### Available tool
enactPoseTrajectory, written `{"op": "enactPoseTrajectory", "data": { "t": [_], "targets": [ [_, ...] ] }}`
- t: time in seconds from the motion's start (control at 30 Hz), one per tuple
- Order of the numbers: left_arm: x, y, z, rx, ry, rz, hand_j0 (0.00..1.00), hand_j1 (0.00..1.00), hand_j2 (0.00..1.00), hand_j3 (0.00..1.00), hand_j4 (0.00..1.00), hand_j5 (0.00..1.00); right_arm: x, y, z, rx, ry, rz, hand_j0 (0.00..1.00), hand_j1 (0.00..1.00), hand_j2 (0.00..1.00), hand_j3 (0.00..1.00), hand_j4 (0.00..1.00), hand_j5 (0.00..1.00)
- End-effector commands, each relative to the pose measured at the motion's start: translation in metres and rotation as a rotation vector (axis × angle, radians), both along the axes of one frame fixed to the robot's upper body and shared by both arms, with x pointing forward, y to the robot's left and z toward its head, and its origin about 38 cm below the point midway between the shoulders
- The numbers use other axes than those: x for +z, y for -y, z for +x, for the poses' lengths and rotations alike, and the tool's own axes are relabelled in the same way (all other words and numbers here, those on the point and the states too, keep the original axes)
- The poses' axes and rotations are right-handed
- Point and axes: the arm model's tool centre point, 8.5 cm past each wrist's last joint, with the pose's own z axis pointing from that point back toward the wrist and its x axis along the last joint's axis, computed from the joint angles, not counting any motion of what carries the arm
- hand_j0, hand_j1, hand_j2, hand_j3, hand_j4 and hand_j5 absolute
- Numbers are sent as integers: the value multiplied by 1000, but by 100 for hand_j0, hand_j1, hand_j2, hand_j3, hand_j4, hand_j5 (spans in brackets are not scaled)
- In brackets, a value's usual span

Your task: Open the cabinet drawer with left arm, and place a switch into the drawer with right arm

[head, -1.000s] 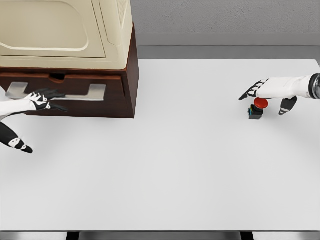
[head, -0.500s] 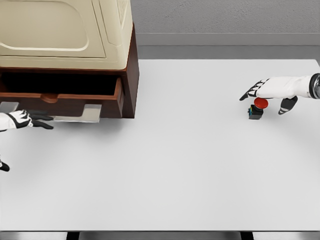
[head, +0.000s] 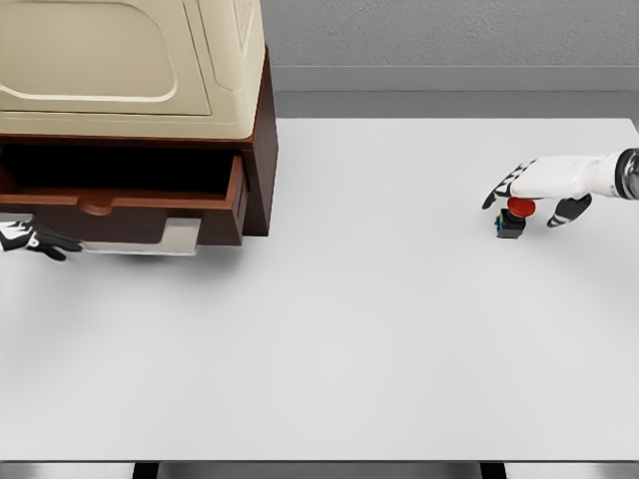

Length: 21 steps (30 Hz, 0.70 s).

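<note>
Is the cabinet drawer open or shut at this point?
Open: the drawer juts forward of the cabinet, with a dark gap above its front. The left hand is at its handle.

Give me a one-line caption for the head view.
Left hand at open brown wooden drawer; right hand over red-capped switch.

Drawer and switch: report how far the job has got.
Done: the drawer stands pulled out of the cabinet, its dark inside showing. In hand: the left hand is at the metal handle by the left edge; the right hand hovers over the red-capped switch, fingers around it, not lifted. Left: grasp the switch, carry it across the table, drop it in.
</note>
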Motion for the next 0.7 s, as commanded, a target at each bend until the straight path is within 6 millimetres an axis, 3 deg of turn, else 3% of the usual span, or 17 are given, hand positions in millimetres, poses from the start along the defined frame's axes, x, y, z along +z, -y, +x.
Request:
{"op": "enactPoseTrajectory", "data": {
  "t": [0.0,0.33,0.47,0.67],
  "targets": [
    [4,-2,0,20,-2,-22,100,100,100,100,100,100,0,1,0,-4,0,2,81,81,81,81,81,81],
    [32,-2,5,50,46,-113,100,100,100,100,100,100,0,0,0,-3,-2,6,73,73,73,73,73,73],
    [41,-3,4,56,59,-125,100,100,100,100,100,100,0,0,0,-3,-3,9,64,64,64,64,64,64],
    [44,12,-1,9,61,-130,100,100,100,100,100,100,-2,-1,-1,-1,-9,11,63,63,63,63,63,63]
  ]
}}
